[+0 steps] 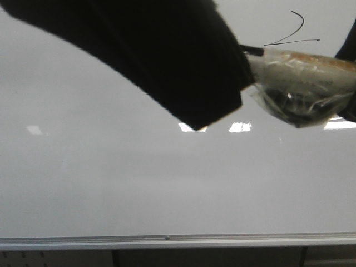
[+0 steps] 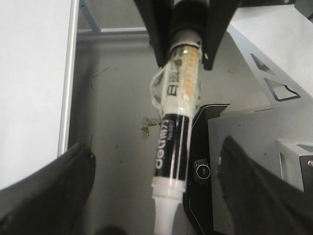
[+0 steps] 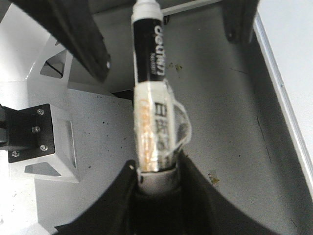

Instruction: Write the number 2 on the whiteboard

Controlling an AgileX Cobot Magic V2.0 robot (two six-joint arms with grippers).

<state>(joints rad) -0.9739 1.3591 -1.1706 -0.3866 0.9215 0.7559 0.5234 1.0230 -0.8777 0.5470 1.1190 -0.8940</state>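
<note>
Holding the taped marker shut in my right hand — the number 2 looks finished on the whiteboard; next, I'd retract. Left hand gapes empty.

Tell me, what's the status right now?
Right hand shut on marker. Left hand open, straddling its far end. Number 2 drawn on whiteboard, top right.

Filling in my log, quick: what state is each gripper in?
Left gripper: open, fingers apart either side of the marker.
Right gripper: shut on the marker.
</note>
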